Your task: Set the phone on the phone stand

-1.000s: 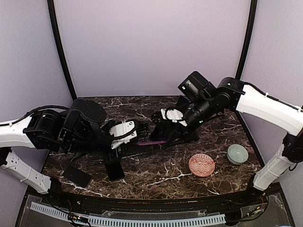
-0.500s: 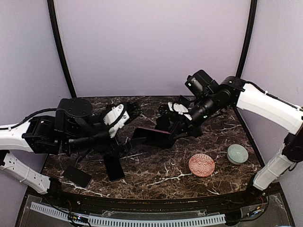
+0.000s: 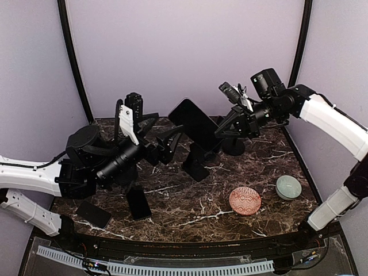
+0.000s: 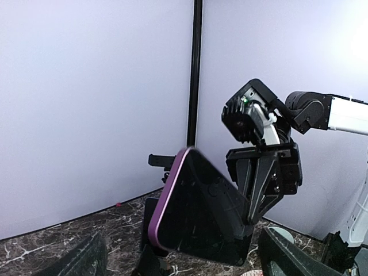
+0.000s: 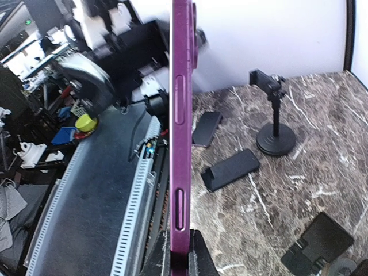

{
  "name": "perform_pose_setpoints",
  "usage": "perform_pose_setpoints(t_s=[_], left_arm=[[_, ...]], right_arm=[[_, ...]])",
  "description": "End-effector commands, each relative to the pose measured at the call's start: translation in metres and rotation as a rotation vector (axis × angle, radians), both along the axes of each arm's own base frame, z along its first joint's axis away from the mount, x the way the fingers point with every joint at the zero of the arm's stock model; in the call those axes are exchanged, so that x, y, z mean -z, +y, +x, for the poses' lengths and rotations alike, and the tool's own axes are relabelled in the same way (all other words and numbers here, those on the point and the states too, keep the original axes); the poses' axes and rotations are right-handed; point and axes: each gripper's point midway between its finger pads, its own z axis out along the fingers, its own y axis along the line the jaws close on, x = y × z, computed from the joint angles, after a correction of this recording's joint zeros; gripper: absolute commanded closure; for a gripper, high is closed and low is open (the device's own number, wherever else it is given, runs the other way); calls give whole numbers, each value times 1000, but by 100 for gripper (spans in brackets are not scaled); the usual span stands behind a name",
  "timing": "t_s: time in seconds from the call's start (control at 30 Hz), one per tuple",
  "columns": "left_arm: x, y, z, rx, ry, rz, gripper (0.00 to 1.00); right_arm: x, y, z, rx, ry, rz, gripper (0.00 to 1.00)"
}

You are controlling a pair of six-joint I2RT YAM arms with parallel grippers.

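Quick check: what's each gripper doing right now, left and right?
Left gripper: open, holding nothing.
Right gripper: shut on the phone, held off the table.

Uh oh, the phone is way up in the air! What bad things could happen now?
1. Only the right pincer grips the phone, by one edge, high over the hard table. The left pincer is open, so a slip could mean a drop.
2. The left pincer sits close and might bump the phone.
3. The phone stand looks small; a clumsy landing could tip it.
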Motion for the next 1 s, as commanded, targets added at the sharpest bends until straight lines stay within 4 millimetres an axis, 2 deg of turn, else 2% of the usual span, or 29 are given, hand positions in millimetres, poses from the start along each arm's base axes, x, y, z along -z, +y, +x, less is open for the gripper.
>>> perform_pose_setpoints(t_s=[0.0,0.1,0.23,0.53,0.8,0.9,0.93,0.97], left_arm=[[-26,-3,-8,95,2,-221,13],[-27,-15,-12,152,11,-209,23],[-29,-25,-14,199,18,-199,30],[-26,-40,-13,294,68,-188,70],[-28,-54,-20,372,66,-172,81],[-30,-64,-22,403,63,-152,82],[-31,-65,-22,408,60,-147,84],[-32,-67,-22,412,56,-143,91]], right_arm=[[-38,-6,-22,-87,-24,140,100],[-36,-7,-24,-90,-19,144,100],[-36,-9,-27,-96,-19,147,100],[-34,-11,-30,-89,-29,145,100],[-30,-13,-31,-75,-29,138,100],[-30,-13,-31,-75,-29,138,100],[-30,-13,-31,-74,-27,138,100],[-30,-13,-31,-74,-27,138,100]])
